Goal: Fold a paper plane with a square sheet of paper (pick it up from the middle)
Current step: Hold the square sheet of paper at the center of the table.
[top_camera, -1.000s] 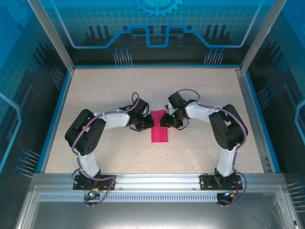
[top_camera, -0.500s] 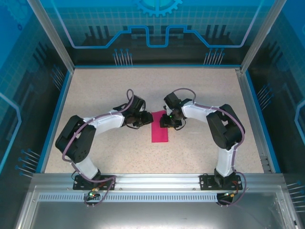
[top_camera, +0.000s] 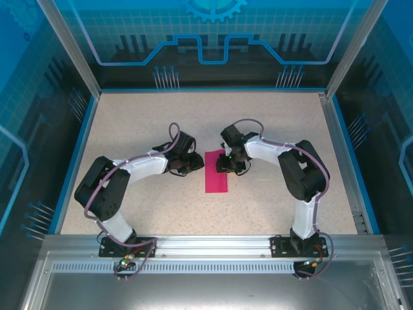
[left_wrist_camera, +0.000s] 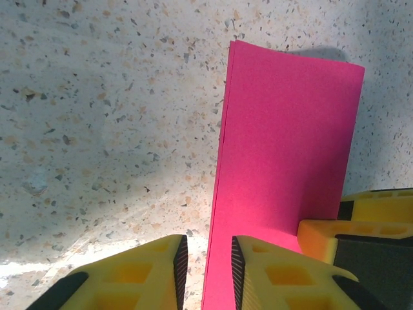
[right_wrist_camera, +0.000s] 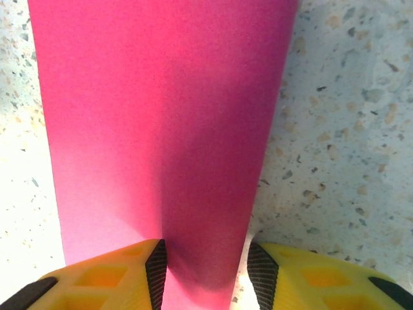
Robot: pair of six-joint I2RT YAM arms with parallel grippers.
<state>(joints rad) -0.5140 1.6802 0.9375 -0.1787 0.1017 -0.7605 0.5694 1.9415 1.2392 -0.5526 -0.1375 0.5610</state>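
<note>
The magenta-pink square sheet of paper (top_camera: 217, 175) lies mid-surface (top_camera: 148, 123), folded once into a strip; I reckon the nose and wing folds remain. The left gripper (left_wrist_camera: 208, 248), slightly open, straddles its left edge. The right gripper (right_wrist_camera: 205, 255) sits half-open astride it, grip unclear.

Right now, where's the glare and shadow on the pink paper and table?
Left wrist: table glares white beside the left fingers, paper shadowed toward its right side. Right wrist: a shadow band darkens the paper's middle-right; table at lower left is washed out. Top external: even light.
</note>
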